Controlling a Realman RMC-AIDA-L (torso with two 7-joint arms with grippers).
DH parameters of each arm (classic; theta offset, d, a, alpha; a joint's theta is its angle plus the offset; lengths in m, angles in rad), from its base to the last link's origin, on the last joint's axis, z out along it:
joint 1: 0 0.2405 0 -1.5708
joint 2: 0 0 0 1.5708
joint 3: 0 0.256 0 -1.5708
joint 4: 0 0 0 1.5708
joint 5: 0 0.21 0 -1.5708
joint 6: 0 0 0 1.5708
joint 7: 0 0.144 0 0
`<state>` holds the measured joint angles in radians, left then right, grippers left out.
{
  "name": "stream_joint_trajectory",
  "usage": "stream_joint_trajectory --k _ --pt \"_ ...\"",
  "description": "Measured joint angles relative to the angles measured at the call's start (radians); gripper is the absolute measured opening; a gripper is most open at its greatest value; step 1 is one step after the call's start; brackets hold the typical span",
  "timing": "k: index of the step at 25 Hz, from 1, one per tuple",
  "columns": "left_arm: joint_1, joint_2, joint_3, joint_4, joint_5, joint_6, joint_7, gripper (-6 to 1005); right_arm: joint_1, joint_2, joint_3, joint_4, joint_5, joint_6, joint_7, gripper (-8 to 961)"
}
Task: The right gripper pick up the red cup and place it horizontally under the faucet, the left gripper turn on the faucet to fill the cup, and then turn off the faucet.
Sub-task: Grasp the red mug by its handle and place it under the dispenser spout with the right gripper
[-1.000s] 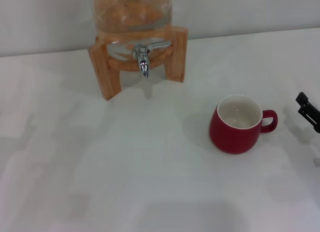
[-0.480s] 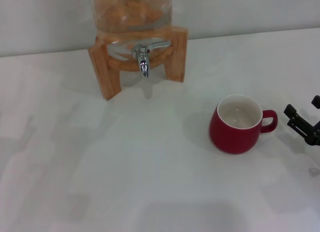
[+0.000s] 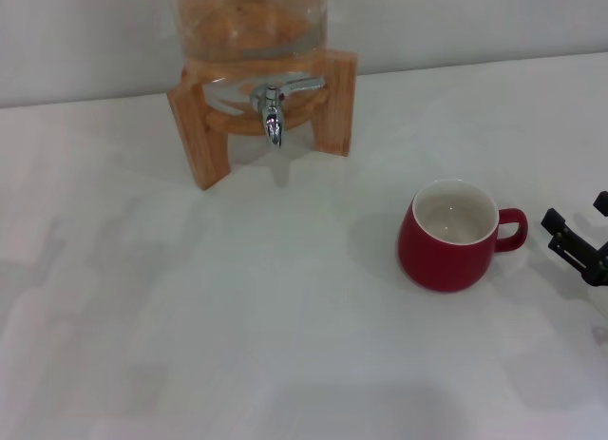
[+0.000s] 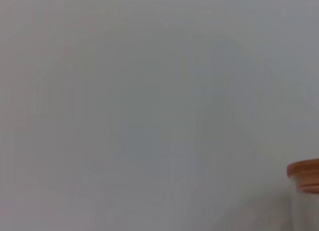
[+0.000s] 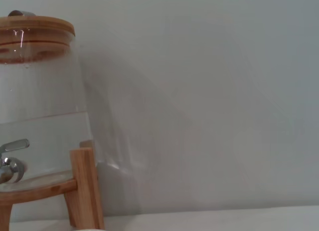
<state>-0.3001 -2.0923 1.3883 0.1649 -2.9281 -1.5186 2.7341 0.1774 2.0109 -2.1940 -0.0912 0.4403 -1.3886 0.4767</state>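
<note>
A: What's nearest?
B: The red cup (image 3: 448, 239), upright on the white table (image 3: 237, 345), handle toward three o'clock. The right gripper (image 3: 579, 239) is just beside it, fingers apparently apart, holding nothing (mostly cut off).
A: Farther?
B: At eleven o'clock, the faucet (image 3: 273, 115) on the wooden stand (image 3: 334, 98); white wall (image 5: 224, 91) behind.

A glossy dark-red ceramic cup (image 3: 448, 240) with a smooth white inside sits on the matt white table (image 3: 237, 316); at 11 o'clock, a shiny chrome faucet (image 3: 273, 112) juts from a clear glass jar (image 5: 40, 116) on a light wooden stand (image 3: 199, 136).
</note>
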Motion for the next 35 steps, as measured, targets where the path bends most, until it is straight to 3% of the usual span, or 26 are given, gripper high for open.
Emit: stream_joint_trajectory --k 35 --pt "0.004 -0.003 0.001 0.008 0.001 0.003 -0.004 853 0.028 -0.001 -0.091 -0.002 -0.054 0.043 -0.007 842"
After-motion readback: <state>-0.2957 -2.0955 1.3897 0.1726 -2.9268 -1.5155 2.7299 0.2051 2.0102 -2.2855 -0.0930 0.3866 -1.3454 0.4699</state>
